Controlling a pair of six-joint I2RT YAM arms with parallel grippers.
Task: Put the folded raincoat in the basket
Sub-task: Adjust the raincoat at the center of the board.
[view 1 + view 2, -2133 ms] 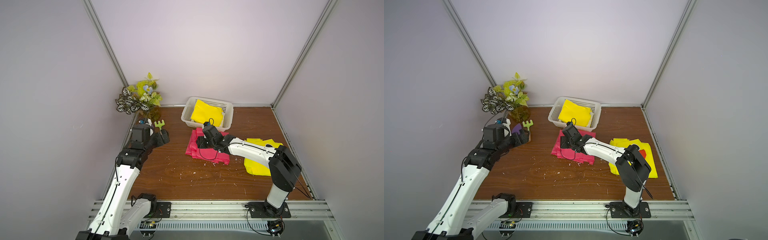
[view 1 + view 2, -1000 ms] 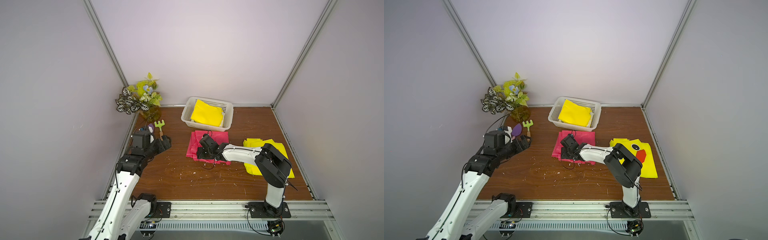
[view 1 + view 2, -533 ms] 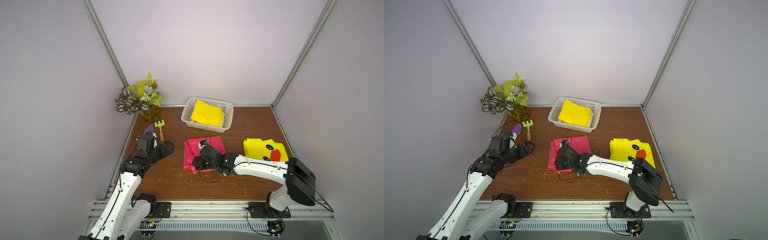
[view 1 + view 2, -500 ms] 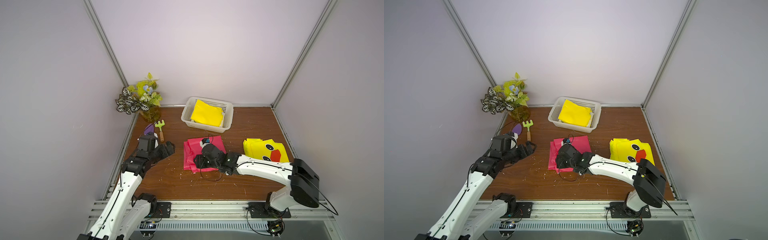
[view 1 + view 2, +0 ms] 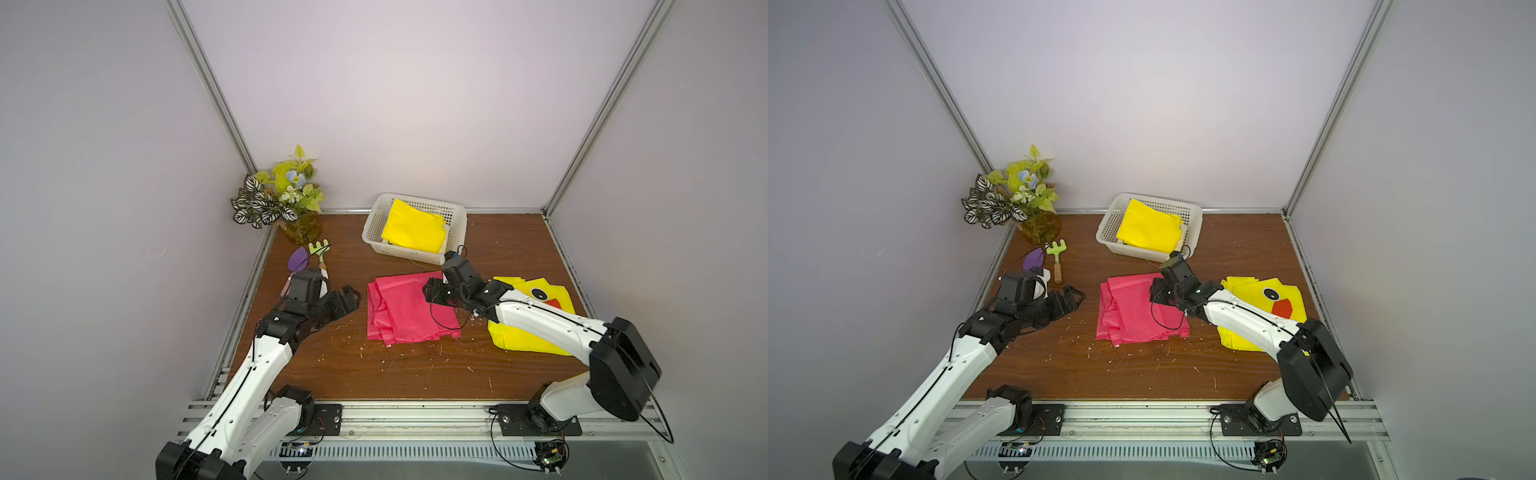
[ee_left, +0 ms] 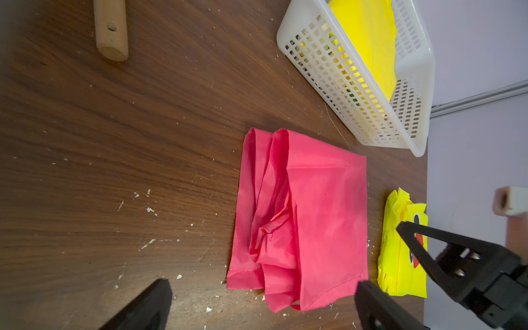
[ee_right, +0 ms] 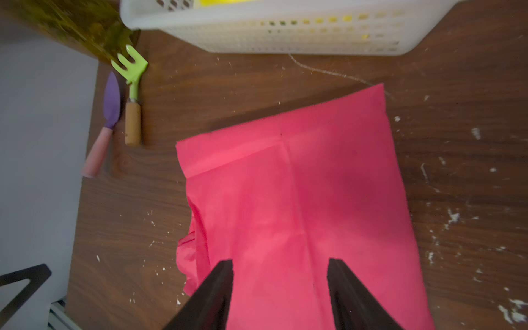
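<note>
The pink folded raincoat [image 5: 409, 309] lies flat, just beside the white perforated basket [image 5: 374, 224], not inside.

I see the folded raincoat [image 5: 399, 311] lying in the middle, the basket [image 5: 409, 254] just behind it with another raincoat [image 5: 413, 226] in it, and a third raincoat [image 5: 540, 286] to its right. The plant [image 5: 282, 199] sits back-left; a rake [image 5: 319, 249] and what looks like a trowel [image 5: 297, 259] lie before it.

Both arms wore white smooth plastic shells [image 5: 266, 365] between black rounded joint housings [image 5: 623, 370]; thin black cables [image 5: 431, 311] looped alongside. The right gripper [image 7: 280, 261] had black wedge-shaped fingers [image 6: 423, 245] with silver screws [image 6: 464, 253].
</note>
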